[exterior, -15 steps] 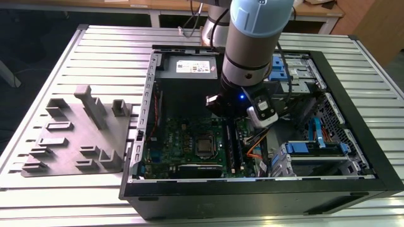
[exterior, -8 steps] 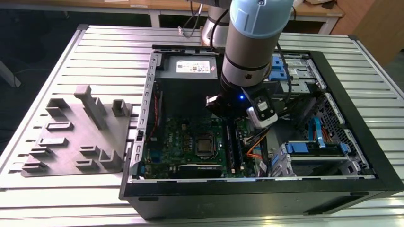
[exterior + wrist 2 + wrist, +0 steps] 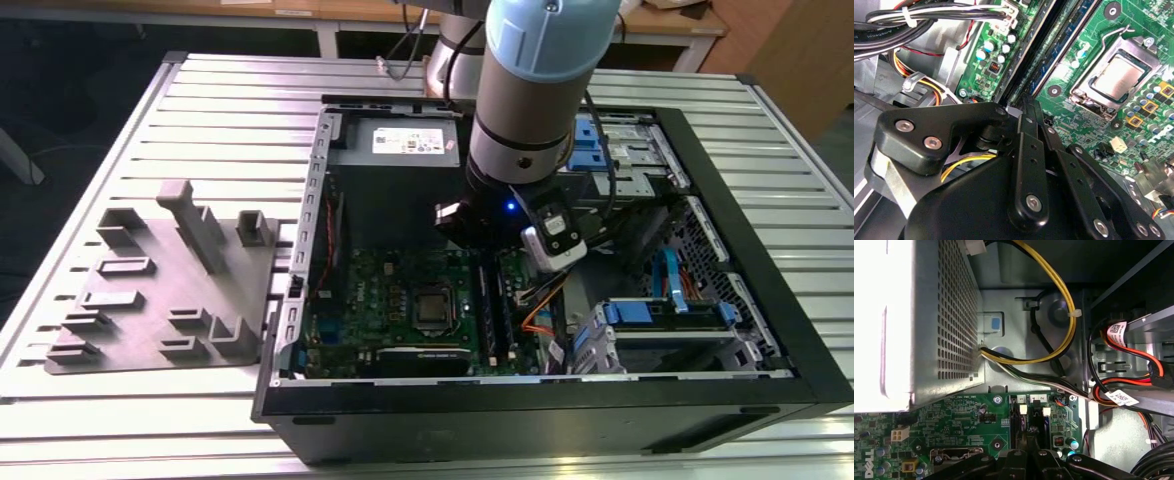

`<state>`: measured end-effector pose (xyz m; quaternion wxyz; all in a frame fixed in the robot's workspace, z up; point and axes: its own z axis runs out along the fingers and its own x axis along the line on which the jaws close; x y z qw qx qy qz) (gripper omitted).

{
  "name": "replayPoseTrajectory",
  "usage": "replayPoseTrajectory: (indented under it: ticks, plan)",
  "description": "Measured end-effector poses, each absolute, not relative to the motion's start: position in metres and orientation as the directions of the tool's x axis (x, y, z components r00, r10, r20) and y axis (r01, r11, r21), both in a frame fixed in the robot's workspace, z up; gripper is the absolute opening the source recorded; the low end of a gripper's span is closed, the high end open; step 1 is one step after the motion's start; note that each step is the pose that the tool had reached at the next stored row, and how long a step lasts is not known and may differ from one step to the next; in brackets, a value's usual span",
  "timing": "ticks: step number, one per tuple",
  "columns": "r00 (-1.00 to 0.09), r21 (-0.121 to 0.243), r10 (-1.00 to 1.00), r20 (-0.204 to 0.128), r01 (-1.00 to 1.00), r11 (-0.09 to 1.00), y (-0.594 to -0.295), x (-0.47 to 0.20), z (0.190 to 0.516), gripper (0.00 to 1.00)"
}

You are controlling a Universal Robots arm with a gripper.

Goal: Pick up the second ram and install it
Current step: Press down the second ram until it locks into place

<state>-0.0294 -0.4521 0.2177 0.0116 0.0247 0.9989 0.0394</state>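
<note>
My gripper [image 3: 1024,104] hangs low inside the open computer case [image 3: 747,300], at the end of the memory slots nearest the grey power-supply box [image 3: 929,315]. Its black fingers [image 3: 1030,145] are closed together with no gap that I can see. A long, thin dark stick, the second ram [image 3: 1026,50], runs edge-on in a slot straight away from the fingertips. A blue-green strip [image 3: 1074,32] lies in the neighbouring slot. In the first wrist view the gripper [image 3: 1026,449] sits just short of the white slot latches [image 3: 1023,410]. Only the fingertips are hidden in the exterior view.
The green motherboard [image 3: 387,300] carries a processor socket [image 3: 1116,75] beside the slots. Yellow and black cables [image 3: 1064,305] loop past the power supply. Blue drive bays [image 3: 667,315] fill the case's right part. A grey tray with upright blocks [image 3: 160,290] stands on the slatted table at the exterior view's left.
</note>
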Motion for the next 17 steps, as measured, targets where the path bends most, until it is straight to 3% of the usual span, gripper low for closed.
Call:
replayPoseTrajectory:
  ticks: [10,17]
  plan:
    - [-0.998,0.080,0.050,-0.022,0.048,0.996,-0.452,-0.029,0.218,0.07]
    - [-0.999,0.079,0.050,-0.021,0.048,0.996,-0.452,-0.029,0.236,0.07]
